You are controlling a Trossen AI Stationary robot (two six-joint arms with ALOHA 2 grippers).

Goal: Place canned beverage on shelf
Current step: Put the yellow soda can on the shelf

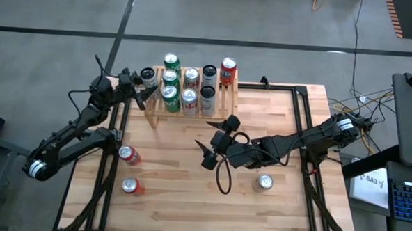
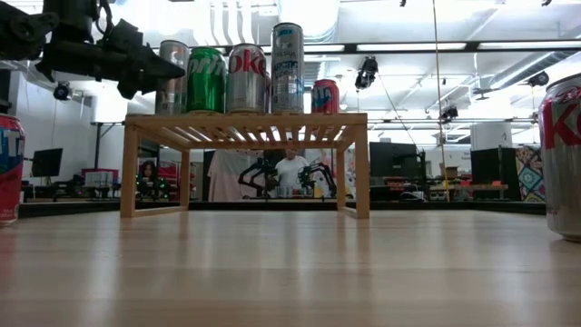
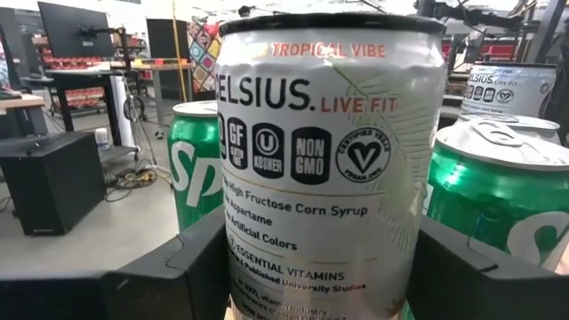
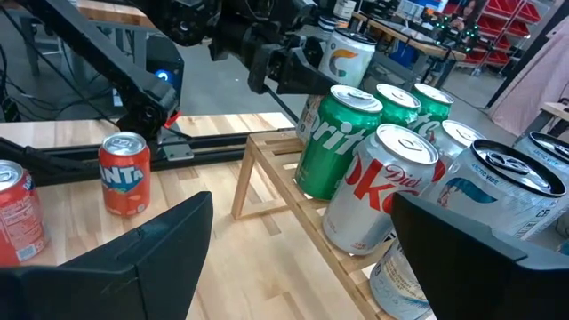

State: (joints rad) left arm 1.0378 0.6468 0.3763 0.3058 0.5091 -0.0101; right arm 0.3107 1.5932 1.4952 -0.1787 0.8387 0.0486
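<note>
The desk (image 1: pixel 189 191) has open planks across its middle and front. The shelf (image 1: pixel 192 104) stands at its far edge, top crowded with upright cans. The left gripper (image 1: pixel 143 87) is at the shelf's left end, jaws clamped on a white Celsius can (image 3: pixel 324 169) standing upright on the slats beside a green Sprite can (image 3: pixel 197 160). The right gripper (image 1: pixel 215 145) hovers mid-desk, jaws apart, empty. Two red cans (image 1: pixel 129 155) stand front left and a silver can (image 1: pixel 264 181) stands front right.
</note>
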